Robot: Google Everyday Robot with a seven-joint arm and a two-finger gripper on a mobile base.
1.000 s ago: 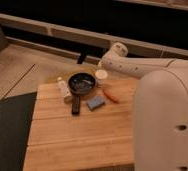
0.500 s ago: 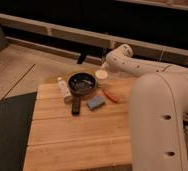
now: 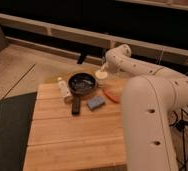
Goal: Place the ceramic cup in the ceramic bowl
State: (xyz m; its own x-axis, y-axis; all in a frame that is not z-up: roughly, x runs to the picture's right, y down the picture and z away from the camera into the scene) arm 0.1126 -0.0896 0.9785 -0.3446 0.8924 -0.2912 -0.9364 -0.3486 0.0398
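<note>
The ceramic cup [image 3: 101, 75] is small, cream-white and round, at the far edge of the wooden table just right of the ceramic bowl [image 3: 82, 83]. The bowl is a dark, glossy, shallow dish at the table's far middle. My white arm reaches from the lower right up and over to the cup. My gripper [image 3: 104, 67] is at the cup, at the arm's far end, right above or around it. The arm hides much of the gripper.
A slim white bottle [image 3: 63, 89] lies left of the bowl. A dark remote-like bar [image 3: 75, 105], a blue sponge [image 3: 95, 103] and an orange object [image 3: 112, 95] lie in front of the bowl. The wooden table [image 3: 72, 140] stands beside a dark mat [image 3: 9, 130].
The arm has swung a little, its bulk shifting in the view. The cup stays at about the same spot beside the bowl.
</note>
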